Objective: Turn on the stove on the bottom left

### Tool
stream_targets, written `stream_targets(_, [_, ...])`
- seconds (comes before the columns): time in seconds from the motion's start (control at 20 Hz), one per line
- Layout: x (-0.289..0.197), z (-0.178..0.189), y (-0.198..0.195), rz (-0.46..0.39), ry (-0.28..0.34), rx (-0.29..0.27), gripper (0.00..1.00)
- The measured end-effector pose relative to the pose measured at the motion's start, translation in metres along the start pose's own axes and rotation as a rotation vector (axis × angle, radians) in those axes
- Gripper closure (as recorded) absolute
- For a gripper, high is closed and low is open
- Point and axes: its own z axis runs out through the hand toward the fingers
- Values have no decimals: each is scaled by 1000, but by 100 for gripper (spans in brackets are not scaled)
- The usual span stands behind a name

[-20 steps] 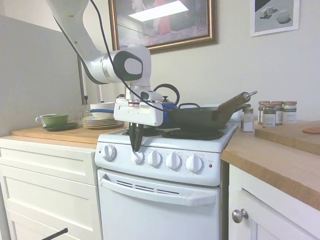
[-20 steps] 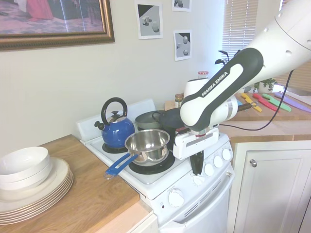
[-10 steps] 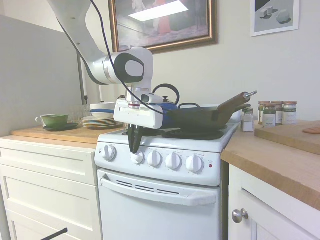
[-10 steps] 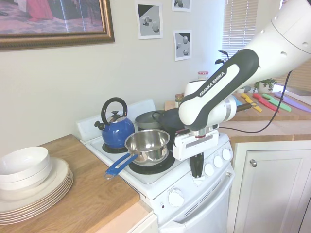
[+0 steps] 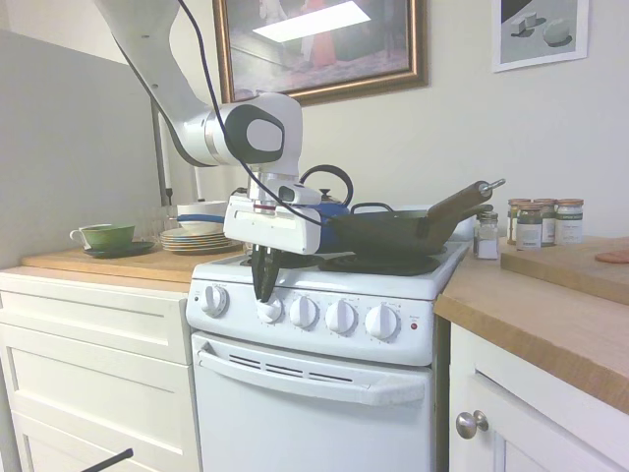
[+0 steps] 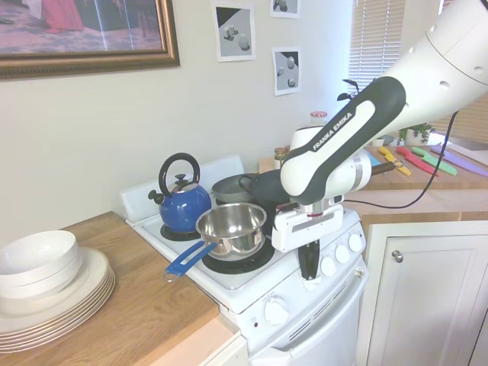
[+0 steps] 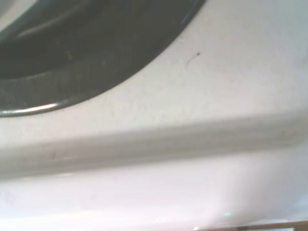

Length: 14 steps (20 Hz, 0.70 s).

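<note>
Gripper (image 5: 265,298) hangs vertical at stove (image 5: 324,393) front panel, jaws nearly closed, tips at 2nd knob (image 5: 269,311) from left of 5; firm grip on it can't be confirmed. Step: engaging knob. Next, by my reckoning: pinch, rotate wrist w/o slipping. Red light (image 5: 414,325) looks unlit.
</note>
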Motion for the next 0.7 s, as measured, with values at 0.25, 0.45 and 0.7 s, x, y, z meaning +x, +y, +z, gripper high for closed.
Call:
stream_targets(0.25, [-1, 6, -1, -7, -8, -8, 100])
stream_targets(0.45, [-4, 27, -3, -13, -32, -37, 100])
stream_targets(0.7, [-4, 33, -2, -12, -39, -46, 100])
